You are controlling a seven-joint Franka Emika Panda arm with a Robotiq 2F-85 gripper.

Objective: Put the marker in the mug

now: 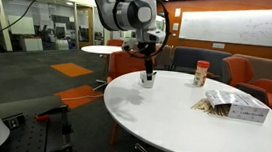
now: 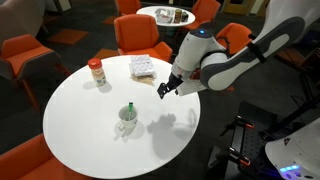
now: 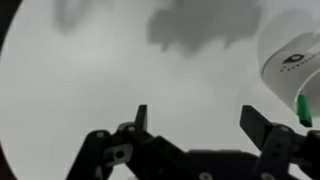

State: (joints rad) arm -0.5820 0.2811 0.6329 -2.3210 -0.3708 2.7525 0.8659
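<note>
The white mug [image 2: 125, 123] stands on the round white table [image 2: 80, 140]. A thin green-tipped marker [image 2: 128, 109] sticks up out of it. In an exterior view the mug [image 1: 147, 81] shows just below my gripper [image 1: 148, 63]. My gripper [image 2: 163, 90] hangs above the table, off to one side of the mug and apart from it. In the wrist view the fingers [image 3: 195, 112] are spread wide with only bare table between them. The mug [image 3: 292, 55] sits at the right edge there, with the marker's green tip [image 3: 299, 108] beside it.
A jar with a reddish-orange top [image 2: 96, 72] [image 1: 201, 72] and a flat packet [image 2: 143, 66] [image 1: 236, 106] lie on the far part of the table. Orange chairs [image 2: 140, 35] ring the table, and a second table [image 2: 166, 15] stands behind.
</note>
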